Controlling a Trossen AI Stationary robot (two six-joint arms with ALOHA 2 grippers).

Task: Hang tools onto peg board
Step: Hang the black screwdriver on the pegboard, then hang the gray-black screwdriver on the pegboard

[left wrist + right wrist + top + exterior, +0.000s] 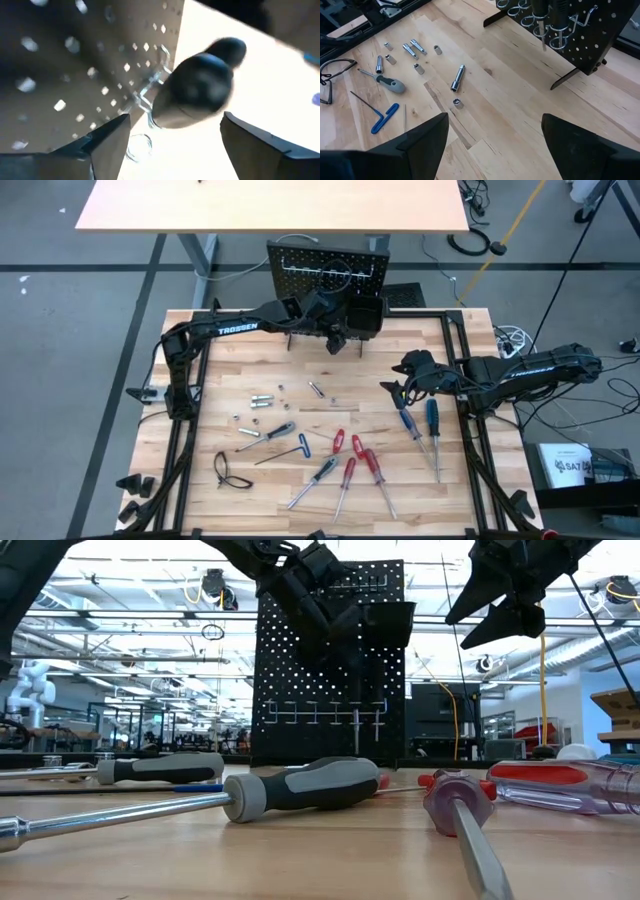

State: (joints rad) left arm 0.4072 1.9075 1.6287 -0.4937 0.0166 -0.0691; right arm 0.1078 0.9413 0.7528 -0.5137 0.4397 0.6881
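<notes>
Nearby, red screwdrivers (362, 463), blue T-handle key (290, 448), silver sockets (262, 399) strewn before peg board (328, 268).

pale wood-grain table (520, 100), matt black perforated metal peg board (300, 670), shiny silver sockets (457, 78)

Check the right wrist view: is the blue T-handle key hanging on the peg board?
No, the blue T-handle key lies flat on the table, apart from the peg board.
</notes>
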